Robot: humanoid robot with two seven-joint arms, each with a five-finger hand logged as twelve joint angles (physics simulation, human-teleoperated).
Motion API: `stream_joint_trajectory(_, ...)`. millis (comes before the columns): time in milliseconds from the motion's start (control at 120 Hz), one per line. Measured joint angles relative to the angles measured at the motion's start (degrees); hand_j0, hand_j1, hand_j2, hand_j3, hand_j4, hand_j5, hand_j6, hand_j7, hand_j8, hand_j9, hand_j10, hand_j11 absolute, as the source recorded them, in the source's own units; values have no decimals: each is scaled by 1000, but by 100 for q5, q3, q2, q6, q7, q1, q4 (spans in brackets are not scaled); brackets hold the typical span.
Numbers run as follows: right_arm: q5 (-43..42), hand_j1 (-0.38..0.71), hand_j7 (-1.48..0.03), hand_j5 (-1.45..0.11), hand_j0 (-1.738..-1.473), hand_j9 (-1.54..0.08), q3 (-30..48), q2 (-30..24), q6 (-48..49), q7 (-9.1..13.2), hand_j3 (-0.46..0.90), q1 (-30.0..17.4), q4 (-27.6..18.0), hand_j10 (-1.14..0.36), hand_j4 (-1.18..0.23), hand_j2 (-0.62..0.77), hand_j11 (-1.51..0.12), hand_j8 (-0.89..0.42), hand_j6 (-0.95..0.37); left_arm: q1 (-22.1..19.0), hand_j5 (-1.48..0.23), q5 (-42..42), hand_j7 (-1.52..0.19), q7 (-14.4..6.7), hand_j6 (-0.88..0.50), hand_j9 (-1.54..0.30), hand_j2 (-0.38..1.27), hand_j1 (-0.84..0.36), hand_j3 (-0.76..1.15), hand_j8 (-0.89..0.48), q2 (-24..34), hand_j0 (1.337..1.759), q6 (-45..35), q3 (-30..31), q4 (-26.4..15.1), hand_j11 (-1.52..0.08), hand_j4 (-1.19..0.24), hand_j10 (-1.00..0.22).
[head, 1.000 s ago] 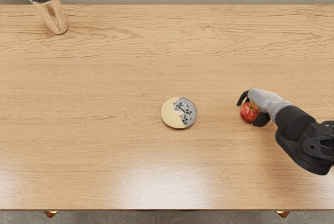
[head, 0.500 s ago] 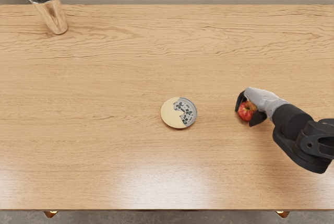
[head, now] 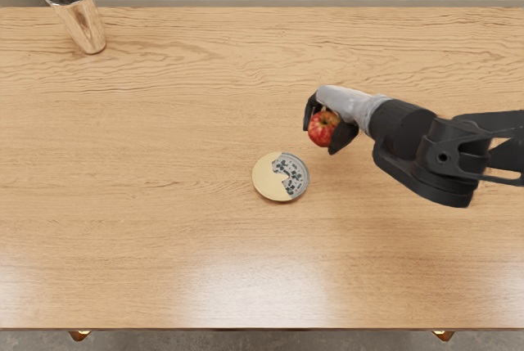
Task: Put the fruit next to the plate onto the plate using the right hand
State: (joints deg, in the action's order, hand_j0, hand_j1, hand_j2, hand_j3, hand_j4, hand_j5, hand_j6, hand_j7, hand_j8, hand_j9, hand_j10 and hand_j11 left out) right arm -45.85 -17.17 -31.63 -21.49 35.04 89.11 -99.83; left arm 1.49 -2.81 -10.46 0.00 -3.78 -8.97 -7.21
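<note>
A small red apple point(head: 322, 128) is held in my right hand point(head: 327, 125), whose dark fingers curl around it. The hand and apple hang above the table, up and to the right of the plate point(head: 266, 175), a small round dish, cream on its left and speckled grey on its right. The right arm point(head: 426, 150) comes in from the right edge. My left arm is out of sight.
A shiny metal cup point(head: 75, 14) stands at the far left corner of the wooden table point(head: 164, 228). The table's front edge runs along the bottom of the picture.
My right hand closed on the apple where it lay right of the plate, then lifted it and carried it up and to the left, nearer the plate.
</note>
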Motion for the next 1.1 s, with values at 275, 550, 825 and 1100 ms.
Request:
stream_joint_trajectory(275,312,306,-951,-996,-1651,-975,138,889,-27,-4,0,124,71,-569,-607,193,-972,-306,-355,0,0,0,0,0,-1,0,0,349,0,-1,0,1658,0,0,0,0,-1,0)
stream_joint_trajectory(550,284,317,-982,-1034,-1649,-1016,201,1244,-44,-3,0,-125,265,-548,-594,209,-1015,-284,-336,0,0,0,0,0,-1,0,0,349,0,-1,0,1658,0,0,0,0,-1,0)
stream_joint_trajectory(825,71,81,-628,-664,-1652,-653,205,1281,-50,-3,0,-500,534,-334,-359,145,-650,-167,-204,0,0,0,0,0,-1,0,0,349,0,-1,0,1658,0,0,0,0,-1,0)
stream_joint_trajectory(1100,600,-238,-163,-173,-1656,-170,941,1327,76,-4,0,-623,555,-87,-94,38,-169,-44,-54,0,0,0,0,0,-1,0,0,349,0,-1,0,1658,0,0,0,0,-1,0)
